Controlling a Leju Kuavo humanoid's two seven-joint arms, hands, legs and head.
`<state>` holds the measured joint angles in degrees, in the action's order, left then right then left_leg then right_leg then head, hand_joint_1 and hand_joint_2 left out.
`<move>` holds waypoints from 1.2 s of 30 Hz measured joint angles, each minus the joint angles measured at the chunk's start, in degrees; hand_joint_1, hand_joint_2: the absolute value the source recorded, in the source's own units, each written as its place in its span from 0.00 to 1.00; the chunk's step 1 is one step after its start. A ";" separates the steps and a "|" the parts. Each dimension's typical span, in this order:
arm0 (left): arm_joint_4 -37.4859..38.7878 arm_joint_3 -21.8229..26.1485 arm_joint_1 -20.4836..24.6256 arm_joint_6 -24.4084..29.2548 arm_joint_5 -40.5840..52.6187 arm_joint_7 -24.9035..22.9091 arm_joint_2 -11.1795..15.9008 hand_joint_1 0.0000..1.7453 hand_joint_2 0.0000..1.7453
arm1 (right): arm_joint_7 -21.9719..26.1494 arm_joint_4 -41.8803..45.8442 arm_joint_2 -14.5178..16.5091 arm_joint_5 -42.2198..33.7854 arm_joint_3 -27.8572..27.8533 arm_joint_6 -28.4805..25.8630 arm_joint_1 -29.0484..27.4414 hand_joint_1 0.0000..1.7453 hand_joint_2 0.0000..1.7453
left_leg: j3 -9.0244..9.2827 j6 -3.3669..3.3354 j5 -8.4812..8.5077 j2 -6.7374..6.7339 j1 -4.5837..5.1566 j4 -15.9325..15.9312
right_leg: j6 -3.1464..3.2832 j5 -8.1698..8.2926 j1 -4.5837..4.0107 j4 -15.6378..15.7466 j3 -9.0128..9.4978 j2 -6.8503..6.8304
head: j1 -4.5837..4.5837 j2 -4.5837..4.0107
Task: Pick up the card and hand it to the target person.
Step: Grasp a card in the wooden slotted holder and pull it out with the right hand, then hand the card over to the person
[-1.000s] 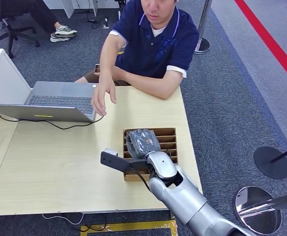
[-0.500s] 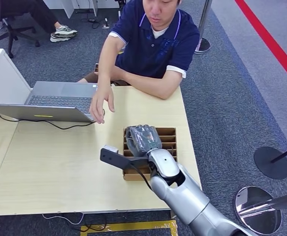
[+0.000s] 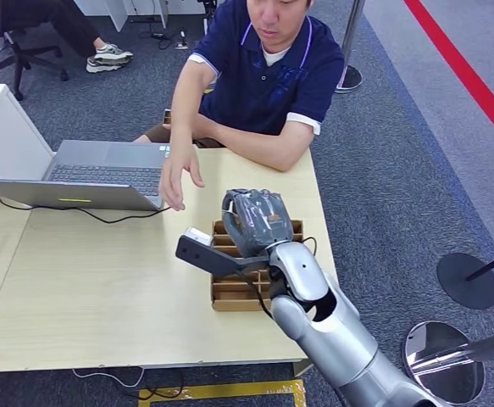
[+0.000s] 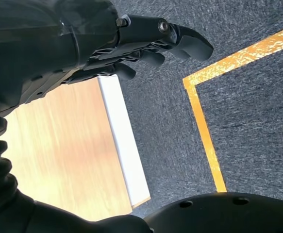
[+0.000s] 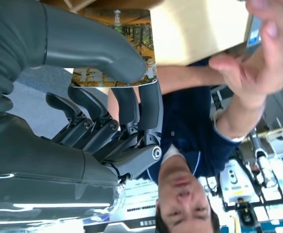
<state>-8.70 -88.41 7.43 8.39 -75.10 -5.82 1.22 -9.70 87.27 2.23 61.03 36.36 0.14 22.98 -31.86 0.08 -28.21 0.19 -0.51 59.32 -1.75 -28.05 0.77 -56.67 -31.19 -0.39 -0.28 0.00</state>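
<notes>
Card pinched in right hand fingers above slotted box; left hand fingers loosely spread, holding nothing.

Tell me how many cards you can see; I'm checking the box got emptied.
1: the card is pinched in the right hand, above the cardboard box. Its slots look empty, though the hand hides some.

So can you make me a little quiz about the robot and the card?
1. True or false: the right hand pinches the card.
2. What lies under that hand? A) wooden tray B) laptop C) floor
3. Fill in: the person's hand hovers beside the ____.

Key: 1 true. 2 A. 3 laptop.
</notes>
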 joint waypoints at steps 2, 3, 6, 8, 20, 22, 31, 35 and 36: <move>0.00 0.00 0.01 0.00 0.00 -0.01 -0.01 0.00 1.00 | 0.05 0.86 -0.10 -0.07 -0.38 0.31 0.54 0.95 1.00 | 0.00 0.00 0.00 0.00 0.00 0.00 | 0.00 0.00 0.00 0.00 0.00 0.00 | 0.00 0.00; 0.00 0.00 0.01 0.00 0.00 -0.01 -0.01 0.00 1.00 | 0.09 1.17 -0.13 -0.11 -0.54 0.50 0.85 0.95 1.00 | 0.00 0.00 0.00 0.00 0.00 0.00 | 0.00 0.00 0.00 0.00 0.00 0.00 | 0.00 0.00; 0.00 0.00 0.03 -0.01 0.00 -0.02 -0.02 0.00 1.00 | 0.41 1.56 -0.11 -0.56 -0.75 1.02 1.69 0.95 1.00 | 0.00 0.00 0.00 0.00 0.00 0.00 | 0.00 0.00 0.00 0.00 0.00 0.00 | 0.00 0.00; 0.00 0.00 0.03 -0.05 0.00 -0.03 -0.01 0.00 1.00 | 0.78 1.62 -0.10 -1.10 -0.78 1.31 2.18 0.95 1.00 | 0.00 0.00 0.00 0.00 0.00 0.00 | 0.00 0.00 0.00 0.00 0.00 0.00 | 0.00 0.00; 0.00 0.00 0.04 -0.13 0.00 -0.08 0.00 0.00 1.00 | 1.07 1.63 -0.09 -1.51 -0.80 1.57 3.24 0.95 1.00 | -0.01 0.00 0.00 0.00 0.00 0.00 | 0.00 0.00 0.00 0.00 0.00 0.00 | 0.00 0.00; 0.00 0.00 0.04 -0.13 0.00 -0.08 -0.01 0.00 1.00 | 1.07 1.64 -0.09 -1.51 -0.80 1.57 3.28 0.95 1.00 | 0.00 0.00 0.00 0.00 0.00 0.00 | 0.00 0.00 0.00 -0.01 0.00 0.00 | 0.00 0.00; 0.00 0.00 0.11 -0.31 0.85 -0.38 0.00 0.00 1.00 | 1.95 0.82 0.71 -3.81 -0.76 2.26 4.55 0.95 1.00 | -0.02 0.00 0.00 0.00 0.00 0.00 | 0.00 0.00 0.00 -0.02 0.00 0.00 | -0.01 0.00; 0.00 0.00 0.29 -0.45 1.59 -0.68 0.00 0.00 1.00 | 2.85 -2.56 3.07 -6.69 -0.75 2.32 7.22 0.95 1.00 | -0.02 0.02 0.03 0.00 -0.02 -0.01 | 0.00 0.00 -0.01 -0.03 0.00 0.00 | 0.00 0.00; 0.00 0.00 0.31 -0.49 1.86 -0.69 0.00 0.00 1.00 | 2.97 -3.48 3.72 -7.16 -0.75 2.28 7.82 0.95 1.00 | -0.02 0.01 0.03 0.00 -0.02 0.00 | 0.00 0.00 -0.01 -0.03 0.00 0.00 | 0.00 0.00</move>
<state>-8.70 -88.41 7.73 7.90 -73.24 -6.52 1.22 -6.73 83.79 5.96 53.87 35.60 2.42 30.80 -31.87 0.09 -28.18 0.19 -0.53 59.31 -1.75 -28.04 0.76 -56.70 -31.19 -0.39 -0.28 0.00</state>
